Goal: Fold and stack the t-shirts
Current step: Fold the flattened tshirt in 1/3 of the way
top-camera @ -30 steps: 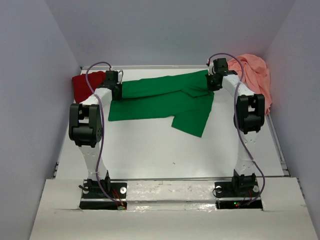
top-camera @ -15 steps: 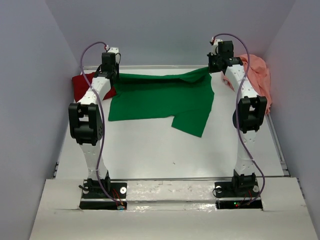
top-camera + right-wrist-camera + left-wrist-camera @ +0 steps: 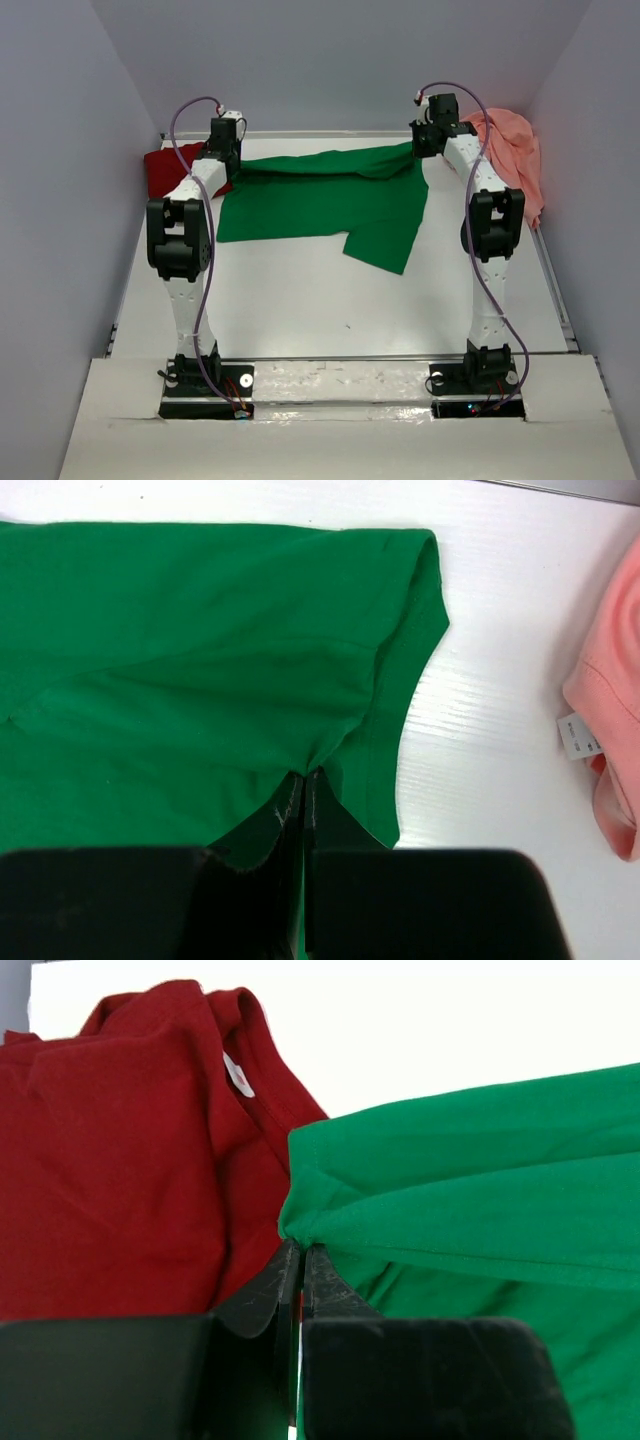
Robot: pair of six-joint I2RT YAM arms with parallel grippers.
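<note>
left hand [image 3: 300, 1250]: fingers closed on a pinch of the bright green cloth t-shirt [image 3: 330, 200], at its far-left corner
right hand [image 3: 303, 777]: fingers pressed together on the same green shirt, at its far-right corner by the sleeve hem
green shirt position: mid white desk [image 3: 300, 300]; far edge raised between the two hands, body lying flat on the near side, one sleeve poking out near-right
key relation: held edge runs left-right, hand to hand; most of the loose cloth lies nearward of both hands. My read: the fold means carrying that edge toward the arm bases, over the body
nearer arm: neither, each sits on its own corner
dark red crumpled cloth t-shirt [image 3: 165, 170]: just left of the green shirt's far-left corner; can't tell if they touch
salmon-pink bunched cloth t-shirt [image 3: 510, 150]: right of the green shirt, strip of bare desk between
count: 3 shirts (1 green, 1 red, 1 pink); 2 hands, both occupied
progress guess: early, nothing stacked, red and pink untouched heaps
</note>
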